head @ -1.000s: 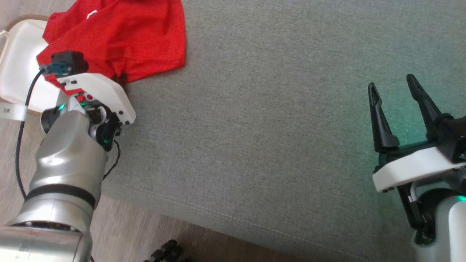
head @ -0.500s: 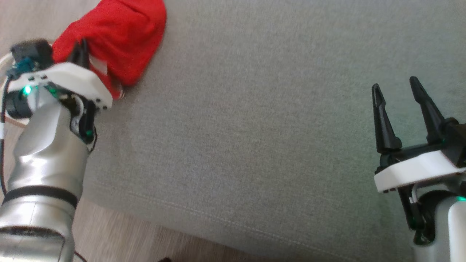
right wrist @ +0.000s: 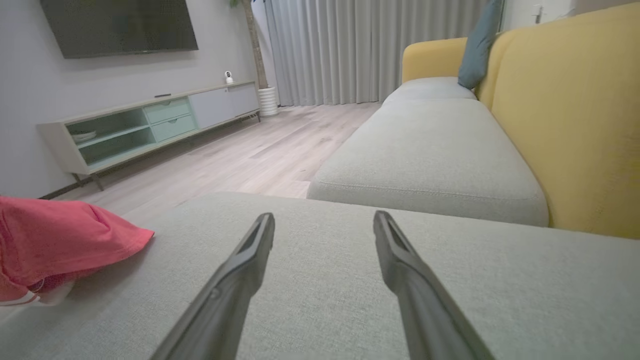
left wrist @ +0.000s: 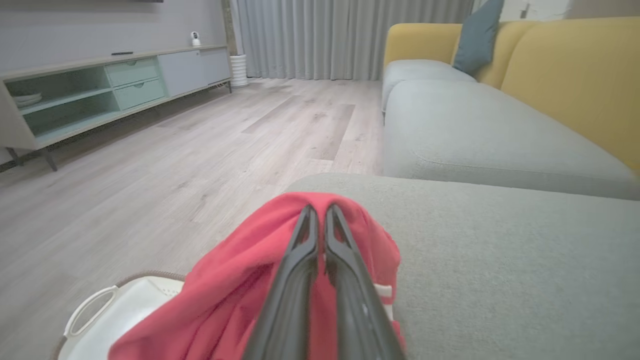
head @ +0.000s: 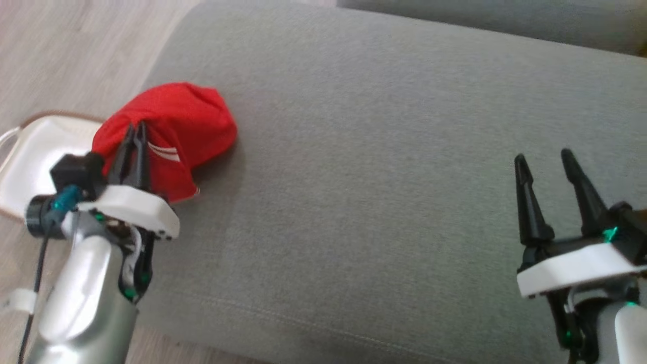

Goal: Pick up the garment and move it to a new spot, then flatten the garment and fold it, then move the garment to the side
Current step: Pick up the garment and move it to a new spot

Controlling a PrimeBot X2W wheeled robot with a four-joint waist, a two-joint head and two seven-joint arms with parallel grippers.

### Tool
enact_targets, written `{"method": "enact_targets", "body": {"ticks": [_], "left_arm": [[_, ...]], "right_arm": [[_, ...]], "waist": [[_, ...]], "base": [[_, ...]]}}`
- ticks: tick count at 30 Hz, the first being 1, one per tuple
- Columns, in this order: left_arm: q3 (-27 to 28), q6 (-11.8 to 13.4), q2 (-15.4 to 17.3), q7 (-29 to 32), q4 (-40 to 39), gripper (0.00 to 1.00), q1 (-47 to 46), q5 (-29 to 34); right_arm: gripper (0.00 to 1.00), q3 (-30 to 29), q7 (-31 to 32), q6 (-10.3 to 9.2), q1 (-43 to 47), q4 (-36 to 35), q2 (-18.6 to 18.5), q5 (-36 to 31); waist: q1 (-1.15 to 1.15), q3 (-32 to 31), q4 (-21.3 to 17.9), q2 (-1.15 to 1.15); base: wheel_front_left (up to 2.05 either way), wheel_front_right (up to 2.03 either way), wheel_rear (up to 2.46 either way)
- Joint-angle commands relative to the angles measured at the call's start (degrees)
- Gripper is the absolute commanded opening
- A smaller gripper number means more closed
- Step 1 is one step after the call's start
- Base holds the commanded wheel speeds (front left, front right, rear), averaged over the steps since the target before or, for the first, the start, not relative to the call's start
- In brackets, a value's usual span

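white basket (head: 30,151): on the wood floor at the far left, just beside the seat's corner; the cloth's left side hangs over it.
left gripper (head: 136,129): fingers pressed together, pinching a fold near the top of the bundle, so the cloth hangs gathered from that one point.
red garment (head: 197,121): bunched in a soft lump at the left corner of the seat, lower edge touching the cushion. judged to be mid-carry towards a new spot.
grey seat cushion (head: 379,177): wide stretch of fabric to the right, likely the room needed for spreading and folding.
right gripper (head: 543,159): fingers spread apart, holding nothing, above the cushion and well apart from the cloth, seemingly ready to help flatten.
writing: none readable. two white stripes (head: 163,152) on the cloth, and a small white tag (head: 17,299) too blurred to read.
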Motion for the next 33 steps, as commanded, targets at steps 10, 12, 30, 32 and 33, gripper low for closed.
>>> {"method": "enact_targets", "body": {"ticks": [10, 12, 30, 32, 33], "left_arm": [[-3.9, -0.5, -0.7, 6.7, -13.4, 0.0, 2.1, -0.4], [-5.1, -1.0, -1.8, 6.6, -13.3, 0.0, 1.0, -0.3], [-21.6, -9.0, -8.3, 9.4, -10.3, 0.0, -4.3, 3.0], [-23.7, -9.7, -7.8, 10.3, -10.1, 0.0, -3.0, 3.0], [-24.6, -10.0, -7.6, 10.2, -10.2, 0.0, -2.5, 3.1]], "right_arm": [[1.0, 2.6, -1.7, 0.2, -0.1, -0.2, -0.2, 3.2], [1.0, 2.7, -1.9, 0.2, -0.2, 0.1, -0.2, 3.6], [1.0, 2.8, -5.4, 0.2, -0.4, 2.1, -0.2, 7.1], [1.0, 2.7, -5.7, 0.2, -0.4, 2.5, -0.2, 7.2], [1.0, 2.7, -5.8, 0.2, -0.4, 2.6, -0.2, 7.2]], "waist": [[0.01, 0.2, -13.0, 0.0], [0.01, 1.1, -16.1, 0.0], [0.01, 8.0, -29.4, 0.0], [0.01, 8.1, -28.8, 0.0], [0.01, 8.0, -28.4, 0.0]], "base": [[0.0, 0.0, 0.0], [0.0, 0.0, 0.0], [0.0, 0.0, 0.0], [0.0, 0.0, 0.0], [0.0, 0.0, 0.0]]}}
